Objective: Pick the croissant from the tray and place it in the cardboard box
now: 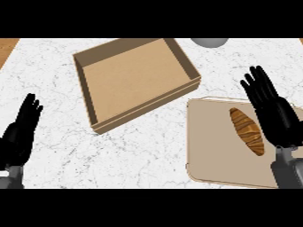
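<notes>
croissant (pixel 247 131) is lying on tray (pixel 210 153) | right hand (pixel 275 113) is hovering beside it, fingers straight, holding nothing | left hand (pixel 15 139) is resting wide, lower left | cardboard box (pixel 137 73) is sitting left of tray

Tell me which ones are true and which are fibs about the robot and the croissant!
1. The golden-brown baked croissant lies on the flat beige tray. True.
2. The right robot hand is curled round the croissant. False: it is open, fingers straight, beside the croissant.
3. The shallow brown cardboard box is left of the tray. True.
4. The left robot hand is inside the cardboard box. False: it rests open at the lower left.
</notes>
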`<state>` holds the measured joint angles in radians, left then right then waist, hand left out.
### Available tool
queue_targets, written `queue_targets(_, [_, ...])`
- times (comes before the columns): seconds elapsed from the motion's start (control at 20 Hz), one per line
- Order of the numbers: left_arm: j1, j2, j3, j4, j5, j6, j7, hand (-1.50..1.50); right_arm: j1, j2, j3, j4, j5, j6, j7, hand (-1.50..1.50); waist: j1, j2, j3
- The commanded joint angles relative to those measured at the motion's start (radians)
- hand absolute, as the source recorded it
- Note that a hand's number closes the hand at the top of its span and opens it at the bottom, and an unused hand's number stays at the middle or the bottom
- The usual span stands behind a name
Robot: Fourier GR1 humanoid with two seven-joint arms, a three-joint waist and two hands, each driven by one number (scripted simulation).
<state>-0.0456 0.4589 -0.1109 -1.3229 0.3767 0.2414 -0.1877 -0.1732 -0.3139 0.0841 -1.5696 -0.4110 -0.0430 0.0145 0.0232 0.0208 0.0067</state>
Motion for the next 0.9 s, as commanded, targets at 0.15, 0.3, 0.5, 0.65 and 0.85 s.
queue_targets(0.15, [-0.028,0.102,-0.011,0.057,-0.159,0.094,0.033,0.00,-0.054,-0.107,0.012,0.125,-0.155,0.441,-0.079,-1.50,0.001,-0.006,0.000])
queue_targets(0.3, [-0.013,0.130,-0.013,0.067,-0.149,0.059,0.054,0.00,-0.170,-0.305,0.026,-0.045,0.113,0.465,-0.164,-1.50,0.008,-0.066,-0.019])
queue_targets(0.5, [-0.039,0.149,-0.041,0.071,-0.212,0.101,0.097,0.00,-0.018,-0.338,0.082,0.135,0.229,0.647,-0.442,-1.50,-0.005,0.008,0.008])
queue_targets(0.65, [-0.052,0.161,-0.046,0.047,-0.215,0.093,0.127,0.00,0.007,-0.305,0.019,0.292,0.110,0.776,-0.635,-1.50,0.007,0.004,0.009])
queue_targets(0.85, [-0.081,0.159,-0.058,0.062,-0.227,0.083,0.150,0.00,-0.062,-0.353,0.014,0.379,0.196,0.848,-0.813,-1.50,0.018,0.004,0.007])
